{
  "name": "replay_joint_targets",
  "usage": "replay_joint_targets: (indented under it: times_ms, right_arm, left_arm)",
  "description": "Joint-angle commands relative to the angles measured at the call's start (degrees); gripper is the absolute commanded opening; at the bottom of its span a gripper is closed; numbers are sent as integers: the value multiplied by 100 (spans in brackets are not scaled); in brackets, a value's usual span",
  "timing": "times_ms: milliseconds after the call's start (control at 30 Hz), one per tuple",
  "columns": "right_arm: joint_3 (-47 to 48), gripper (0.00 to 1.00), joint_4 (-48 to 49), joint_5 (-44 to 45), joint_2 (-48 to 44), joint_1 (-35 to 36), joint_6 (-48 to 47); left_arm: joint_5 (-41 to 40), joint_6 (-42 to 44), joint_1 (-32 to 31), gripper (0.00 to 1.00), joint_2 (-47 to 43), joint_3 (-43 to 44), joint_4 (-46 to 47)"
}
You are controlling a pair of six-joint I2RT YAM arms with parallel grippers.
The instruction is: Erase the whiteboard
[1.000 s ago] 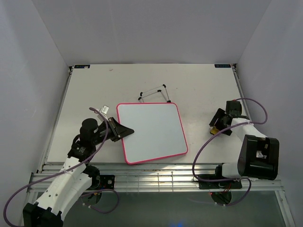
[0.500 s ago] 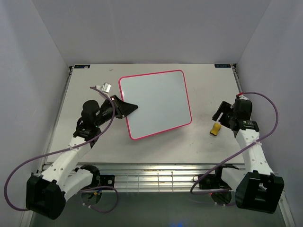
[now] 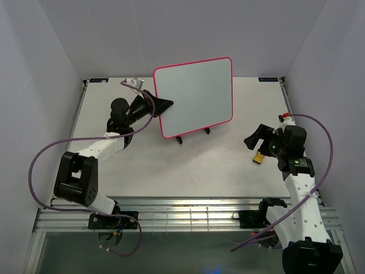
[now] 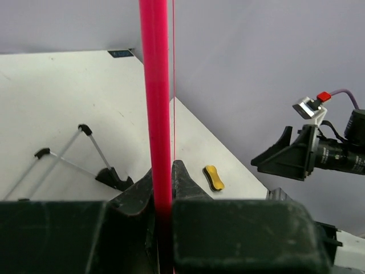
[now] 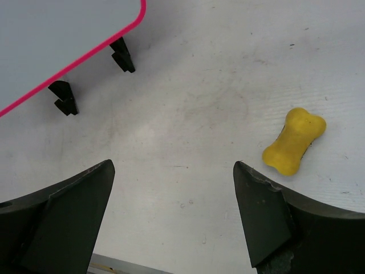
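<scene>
the left arm (image 3: pixel 94 149) goes from its base at the near edge out to the left, bends, and then reaches far across the bench (image 3: pixel 171 165) toward the back; its wrist points to the right; the left jaws are clamped tight on the left edge of the whiteboard (image 3: pixel 197 94), one on each side of the pink frame; the whiteboard is lifted up on its edge near the back middle of the bench, tipped a little, with its plain pale face toward the top camera; the black feet of the wire stand (image 3: pixel 179 140) poke out just under its lower edge, and i cannot tell if the board sits on the stand; in the left wrist view the whiteboard (image 4: pixel 155 85) is a thin pink stripe running straight up; the right arm (image 3: pixel 299 177) comes up along the right side, bent at the elbow, wrist pointing left and down; the right jaws are wide apart and hold nothing, hanging over the bench; the yellow eraser (image 5: pixel 294 141) lies flat on the bench just below them, not touching.
</scene>
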Motion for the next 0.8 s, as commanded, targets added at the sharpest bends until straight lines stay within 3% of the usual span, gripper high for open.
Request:
replay_joint_targets:
  times_ms: [0, 133, 767]
  right_arm:
    - [-70, 90, 53, -242, -109, 119, -72]
    - [-97, 90, 54, -330, -118, 190, -90]
    - [-26, 90, -43, -400, -259, 410, -134]
  left_arm:
    - [485, -177, 238, 0, 332, 524, 2177]
    - [618, -442, 466, 0, 956, 568, 3251]
    - [1172, -380, 862, 0, 2319, 594, 3991]
